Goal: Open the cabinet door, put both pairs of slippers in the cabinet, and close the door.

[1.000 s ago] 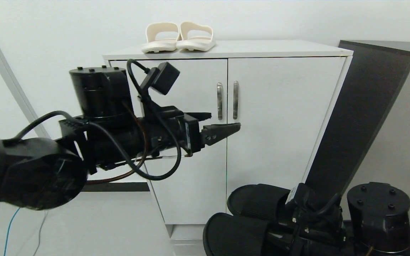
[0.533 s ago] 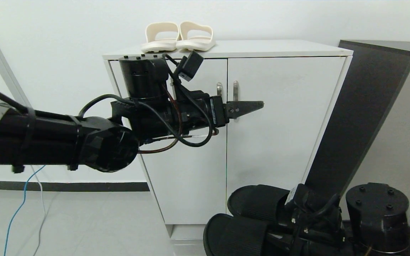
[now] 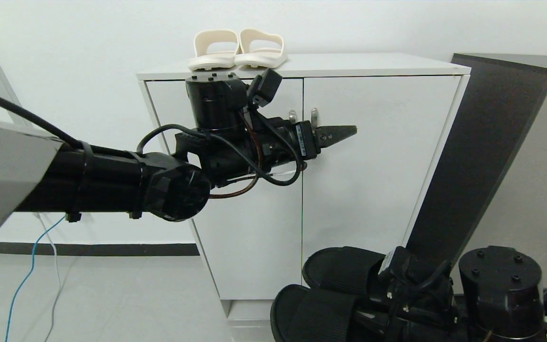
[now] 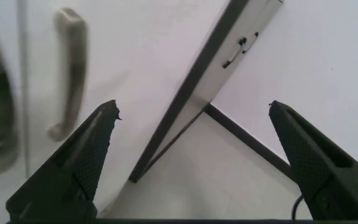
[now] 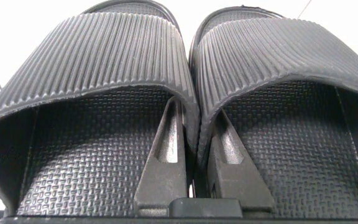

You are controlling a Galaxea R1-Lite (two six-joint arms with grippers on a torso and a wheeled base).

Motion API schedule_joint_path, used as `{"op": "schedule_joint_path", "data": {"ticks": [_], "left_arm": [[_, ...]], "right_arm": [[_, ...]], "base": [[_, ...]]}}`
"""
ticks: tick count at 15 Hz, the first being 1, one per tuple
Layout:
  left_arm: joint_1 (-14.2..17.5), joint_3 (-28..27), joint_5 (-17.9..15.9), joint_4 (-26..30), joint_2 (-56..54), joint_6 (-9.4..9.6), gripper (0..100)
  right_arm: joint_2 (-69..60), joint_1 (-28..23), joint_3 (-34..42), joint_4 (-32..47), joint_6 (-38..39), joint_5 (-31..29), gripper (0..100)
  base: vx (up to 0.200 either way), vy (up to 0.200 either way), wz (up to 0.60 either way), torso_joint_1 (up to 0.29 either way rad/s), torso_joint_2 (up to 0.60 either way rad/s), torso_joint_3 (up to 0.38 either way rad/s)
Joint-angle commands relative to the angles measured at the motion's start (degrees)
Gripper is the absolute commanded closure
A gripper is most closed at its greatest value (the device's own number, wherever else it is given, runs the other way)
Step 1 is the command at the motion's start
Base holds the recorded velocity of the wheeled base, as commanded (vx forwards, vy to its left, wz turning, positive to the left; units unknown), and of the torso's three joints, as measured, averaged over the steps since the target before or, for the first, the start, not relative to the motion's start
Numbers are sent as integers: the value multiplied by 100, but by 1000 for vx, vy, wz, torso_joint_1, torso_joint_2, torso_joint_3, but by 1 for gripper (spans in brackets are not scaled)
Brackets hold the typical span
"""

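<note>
slippers [image 3: 238, 50] atop cabinet [image 3: 373, 190], left tool [image 3: 347, 129] before handles [image 3: 315, 115]

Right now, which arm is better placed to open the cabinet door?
Left. The left gripper is open and free, up by the handles. The right gripper is low down and shut on the black slippers, so it cannot grasp a handle.

Head faces cabinet [image 3: 378, 166], left wrist near handles [image 4: 70, 68], right wrist against black slippers [image 5: 123, 81]

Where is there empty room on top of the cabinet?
The cabinet top is bare from the cream slippers rightward to its edge by the dark panel. The left end, around those slippers, is crowded.
</note>
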Motion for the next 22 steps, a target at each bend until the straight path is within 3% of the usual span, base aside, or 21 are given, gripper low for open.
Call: {"op": "schedule_joint_path", "data": {"ticks": [1,6,11,17,18,22], "left_arm": [[109,-110,17,105,4,-4,0],[214,-408,34,245,162,14,0],[232,-1120,113,641,593,23,0],[214,-1199,122,667,672,23,0],[214,-1191,122,667,663,23,100],[197,-927,271,641,522,49,100]], "right_arm": [[89,4,53,-68,-31,-14,100],[115,4,53,-77,-31,-14,100],[133,12,61,-77,-31,-5,100],[133,12,88,-77,-31,-5,100],[133,12,97,-85,-31,-5,100],[115,100,167,-85,-39,13,100]], "base": [[0,0,0,0,0,0],[0,0,0,0,0,0],[0,0,0,0,0,0],[0,0,0,0,0,0],[0,0,0,0,0,0],[0,0,0,0,0,0]]}}
